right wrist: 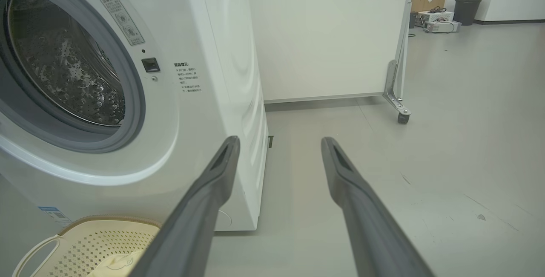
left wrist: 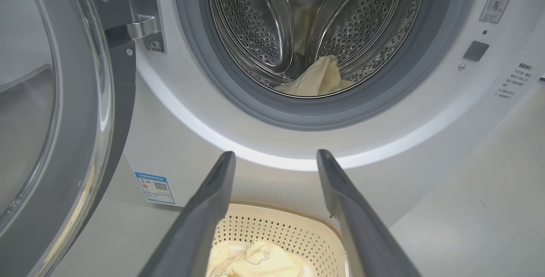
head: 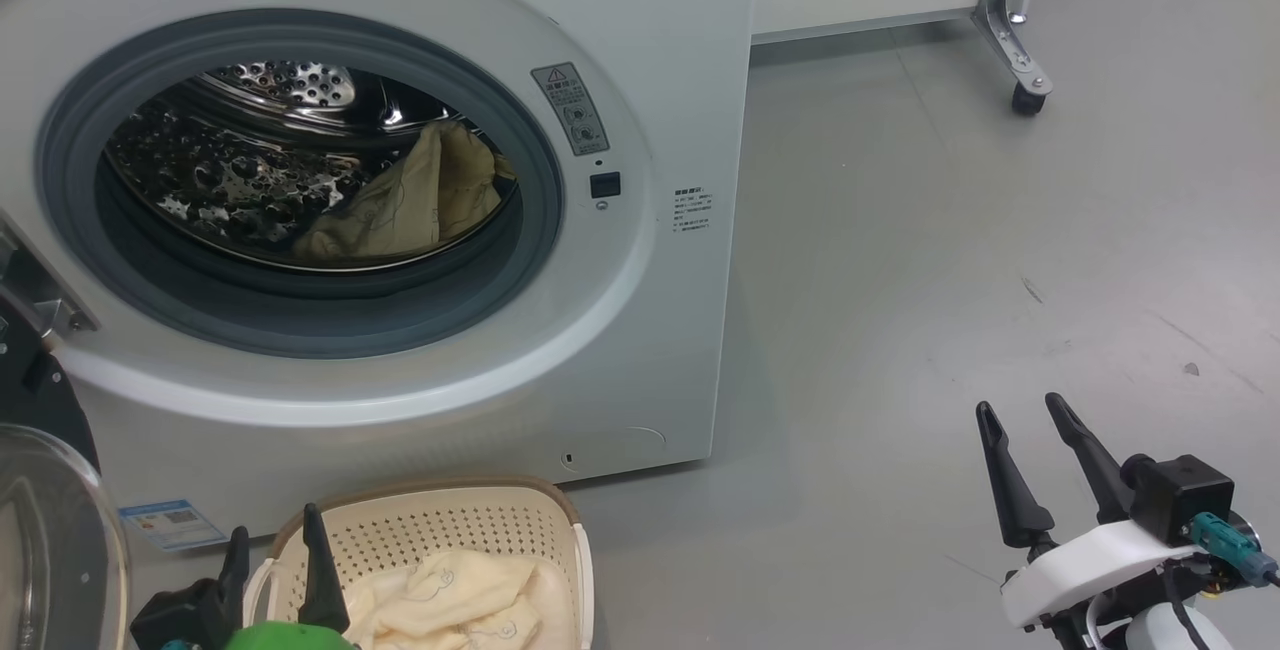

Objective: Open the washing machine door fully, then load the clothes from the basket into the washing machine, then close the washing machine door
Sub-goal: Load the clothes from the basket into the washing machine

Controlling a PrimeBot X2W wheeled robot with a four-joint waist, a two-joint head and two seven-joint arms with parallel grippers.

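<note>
The white washing machine (head: 660, 20) stands with its door (head: 45, 520) swung wide open at the far left; the same door (left wrist: 47, 111) fills the left side of the left wrist view. One cream garment (head: 400, 200) lies inside the steel drum (left wrist: 255, 25). The cream basket (head: 560, 520) sits on the floor before the machine and holds more cream clothes (head: 460, 595). My left gripper (head: 275, 530) hangs open just above the basket's left side, empty. My right gripper (head: 1022, 408) is open and empty over bare floor to the right of the machine.
A white partition on a metal foot with a caster (head: 1025, 95) stands behind right. Grey floor (head: 950, 260) stretches to the right of the washer. A blue label sticker (head: 170, 522) is on the machine's lower left front. Far off in the right wrist view stand a bin (right wrist: 466, 8) and boxes.
</note>
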